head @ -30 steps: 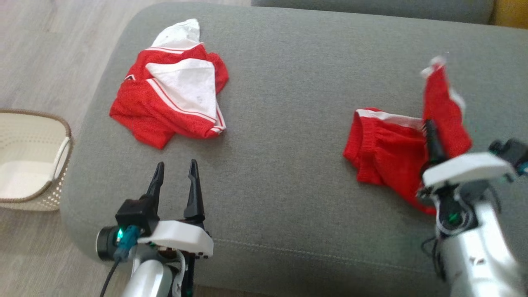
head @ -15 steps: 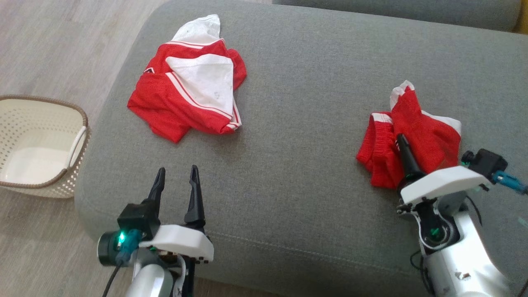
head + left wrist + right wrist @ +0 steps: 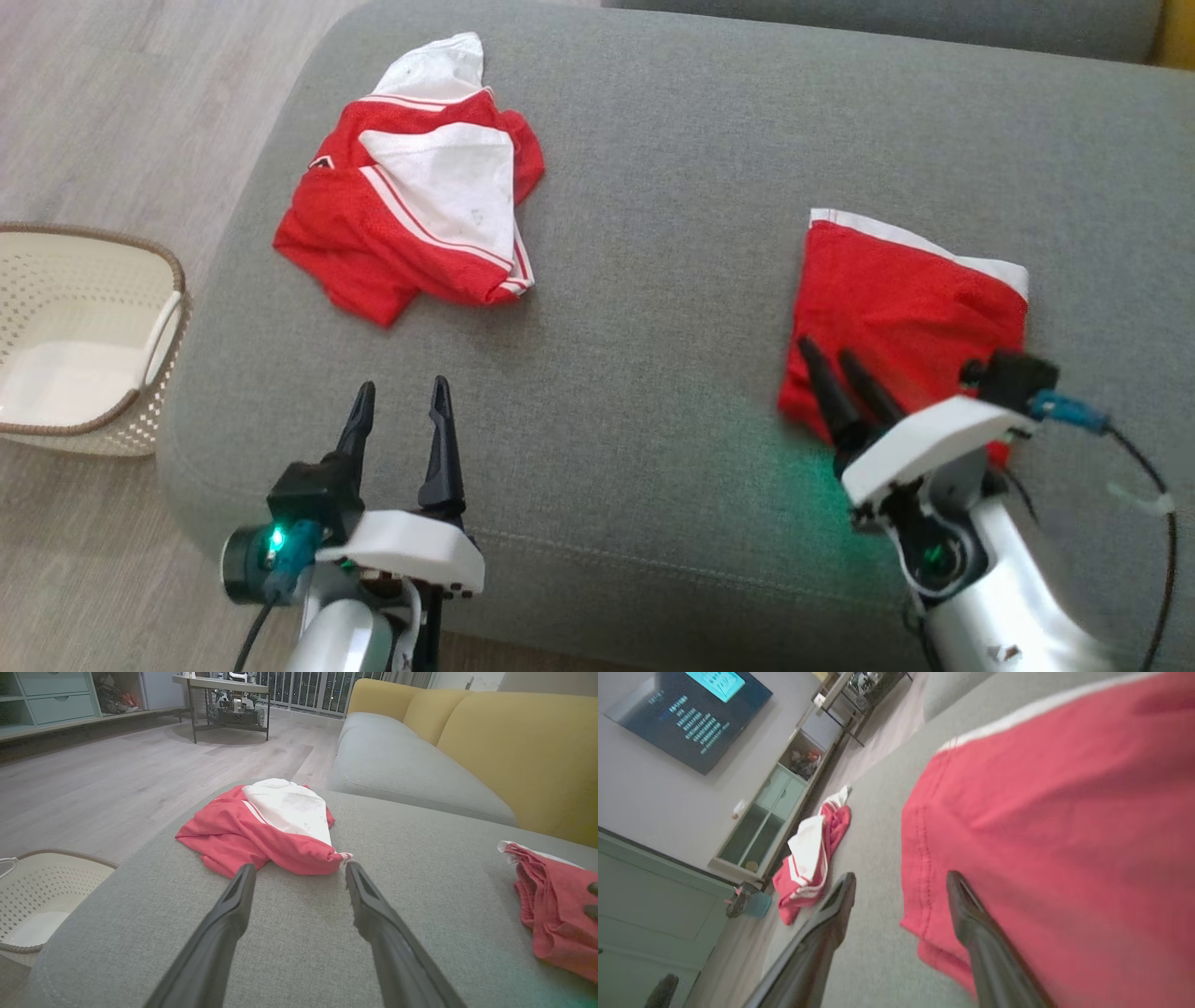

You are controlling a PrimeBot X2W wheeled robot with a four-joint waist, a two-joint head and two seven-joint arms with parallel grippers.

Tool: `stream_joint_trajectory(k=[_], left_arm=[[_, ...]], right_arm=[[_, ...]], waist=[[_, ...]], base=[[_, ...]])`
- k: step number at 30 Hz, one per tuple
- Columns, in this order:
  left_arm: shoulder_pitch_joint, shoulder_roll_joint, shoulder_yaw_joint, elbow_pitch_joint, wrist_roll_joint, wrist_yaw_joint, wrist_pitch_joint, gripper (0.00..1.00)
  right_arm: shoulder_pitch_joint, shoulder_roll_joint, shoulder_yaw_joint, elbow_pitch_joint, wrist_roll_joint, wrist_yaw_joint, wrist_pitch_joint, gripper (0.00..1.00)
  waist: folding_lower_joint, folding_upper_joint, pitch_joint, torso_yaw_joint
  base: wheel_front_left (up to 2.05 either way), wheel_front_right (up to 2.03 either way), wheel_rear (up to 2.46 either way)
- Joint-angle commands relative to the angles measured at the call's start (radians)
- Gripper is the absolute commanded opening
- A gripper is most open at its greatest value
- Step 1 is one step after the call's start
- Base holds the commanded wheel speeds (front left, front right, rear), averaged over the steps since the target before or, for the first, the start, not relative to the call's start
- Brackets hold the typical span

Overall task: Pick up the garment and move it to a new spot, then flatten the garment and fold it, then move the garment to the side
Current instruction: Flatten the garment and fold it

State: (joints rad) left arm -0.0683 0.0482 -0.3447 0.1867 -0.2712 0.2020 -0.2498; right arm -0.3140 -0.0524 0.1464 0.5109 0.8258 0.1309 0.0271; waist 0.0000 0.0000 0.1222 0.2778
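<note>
Sofa seat (image 3: 653, 280), grey and wide, carries both cloths; yellow back cushions (image 3: 514, 756) stand behind it in the left wrist view, and wood floor (image 3: 112, 112) lies to the robot's left. R arm (image 3: 999, 597) comes up from the lower right corner, pale forearm leaning in toward centre, wrist turned so it aims up and to the left. L arm (image 3: 341, 635) rises from the bottom edge, mostly cut off, wrist level and aimed straight up the head view. Folded red garment (image 3: 906, 299) lies flat on the right part of the seat, approx square, w/ a white band along its far edge; its near edge is partly hidden by the R wrist housing and cable. Red-and-white shirt (image 3: 411, 215) sits crumpled on the far left part of the seat, well apart from the garment. Basket (image 3: 112, 434), cream w/ a brown rim, stands on the floor just beside the seat's left end, cut off by the frame edge, pale inner base showing. R fingers (image 3: 823, 392) are spread apart and clamp nothing: in the blurred right wrist view one is over bare grey fabric, the other over red cloth, hem running btwn them; contact w/ the cloth can't be told. L fingers (image 3: 439, 439) are spread wide, grip nothing, over bare seat short of the shirt.
</note>
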Motion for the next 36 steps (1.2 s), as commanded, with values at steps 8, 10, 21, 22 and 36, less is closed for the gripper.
stream_joint_trajectory(k=[8,10,21,22,36], left_arm=[[-0.041,0.002,0.009,-0.022,0.006,-0.003,-0.012,1.00],[-0.043,0.002,0.005,-0.020,0.006,-0.004,-0.012,1.00],[-0.026,0.002,0.043,-0.016,0.014,-0.013,-0.012,1.00],[-0.023,0.002,0.048,-0.017,0.015,-0.015,-0.012,1.00],[0.005,0.002,0.079,-0.055,0.026,-0.025,-0.012,1.00]], right_arm=[[-0.046,-0.009,0.039,0.107,-0.024,0.000,-0.009,1.00],[-0.060,-0.010,0.050,0.131,-0.028,0.000,-0.021,1.00],[-0.042,-0.036,0.104,0.001,0.045,0.000,-0.057,1.00],[-0.036,-0.047,0.103,-0.024,0.042,0.000,-0.063,1.00],[0.099,-0.154,-0.030,-0.209,-0.395,0.000,-0.230,1.00]], waist=[[0.0000,0.0000,0.011,0.008],[0.0000,0.0000,0.015,0.008],[0.0000,0.0000,-0.047,-0.077],[0.0000,0.0000,-0.055,-0.087],[0.0000,0.0000,-0.091,-0.186]], base=[[0.00,0.00,0.00],[0.00,0.00,0.00],[0.00,0.00,0.00],[0.00,0.00,0.00],[0.00,0.00,0.00]])
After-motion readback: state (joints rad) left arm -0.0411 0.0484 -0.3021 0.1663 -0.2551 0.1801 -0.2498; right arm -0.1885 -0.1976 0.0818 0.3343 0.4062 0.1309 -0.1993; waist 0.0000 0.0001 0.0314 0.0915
